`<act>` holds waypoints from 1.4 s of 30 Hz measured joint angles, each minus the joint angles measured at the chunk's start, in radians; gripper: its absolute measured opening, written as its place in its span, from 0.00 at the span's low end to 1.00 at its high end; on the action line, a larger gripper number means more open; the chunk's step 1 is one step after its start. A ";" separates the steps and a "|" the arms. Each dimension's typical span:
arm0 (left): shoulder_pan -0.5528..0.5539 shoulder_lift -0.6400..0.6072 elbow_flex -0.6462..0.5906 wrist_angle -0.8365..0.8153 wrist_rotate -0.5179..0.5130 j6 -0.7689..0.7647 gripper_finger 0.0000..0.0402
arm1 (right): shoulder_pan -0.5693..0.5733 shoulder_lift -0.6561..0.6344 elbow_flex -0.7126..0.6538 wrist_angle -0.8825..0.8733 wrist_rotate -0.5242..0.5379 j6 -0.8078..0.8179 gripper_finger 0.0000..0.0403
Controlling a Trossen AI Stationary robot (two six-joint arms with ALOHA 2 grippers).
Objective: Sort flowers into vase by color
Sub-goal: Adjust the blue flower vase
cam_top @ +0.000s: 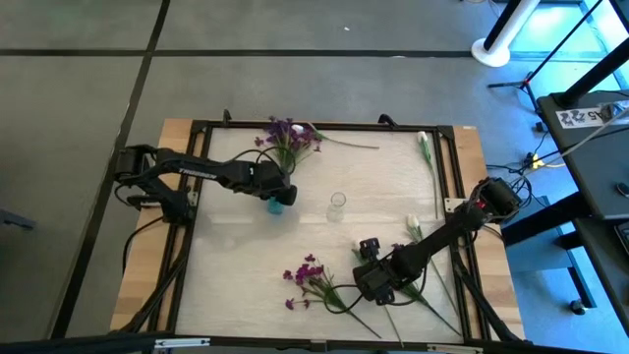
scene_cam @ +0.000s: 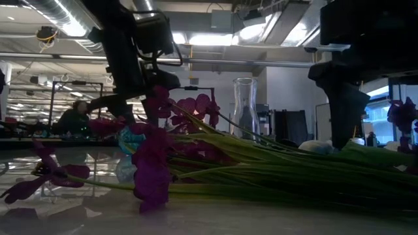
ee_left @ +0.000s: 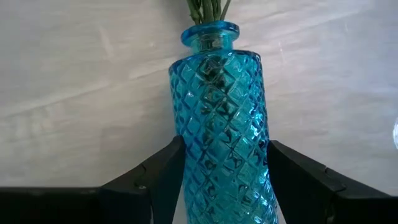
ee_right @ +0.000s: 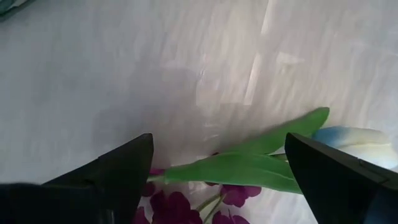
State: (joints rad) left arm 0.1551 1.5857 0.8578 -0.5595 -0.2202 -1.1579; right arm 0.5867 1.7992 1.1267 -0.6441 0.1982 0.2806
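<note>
My left gripper [cam_top: 278,190] is shut on a blue diamond-patterned glass vase [ee_left: 217,124], left of the table's centre. Green stems leave the vase's mouth [ee_left: 208,32] and run toward the far edge, ending in purple blossoms [cam_top: 290,133]. A clear glass vase [cam_top: 337,205] stands at the centre. My right gripper [cam_top: 373,277] is open above the table near the front edge. It hangs over a green leaf [ee_right: 249,167], beside purple blossoms [cam_top: 310,278] and a white bud [ee_right: 354,140] that lie flat on the table. My left gripper pinches the blue vase's ribbed body [ee_left: 186,155] between its two fingers, one on each side, below the neck. The fingers lie across the vase. Whether the vase's base rests on the table I cannot tell.
White tulips lie at the far right [cam_top: 425,147] and right of centre [cam_top: 413,226], their long stems running toward the front edge. A black frame [cam_top: 197,126] borders the white tabletop. In the low view a person [scene_cam: 75,117] sits far behind the table.
</note>
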 joint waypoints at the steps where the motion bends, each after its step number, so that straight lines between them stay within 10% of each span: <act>1: -0.004 -0.003 -0.002 0.007 0.006 -0.001 0.53 | 0.006 0.000 0.000 -0.001 0.001 0.000 0.90; 25: -0.048 -0.017 -0.008 0.024 0.069 0.037 0.54 | 0.009 0.000 0.000 0.018 0.000 0.010 0.90; 42: 0.015 -0.007 -0.013 0.063 0.024 0.117 0.88 | 0.008 0.000 0.000 0.023 -0.009 0.010 0.90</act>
State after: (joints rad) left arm 0.1698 1.5784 0.8444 -0.4970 -0.1967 -1.0405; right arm 0.5949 1.7993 1.1263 -0.6212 0.1890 0.2909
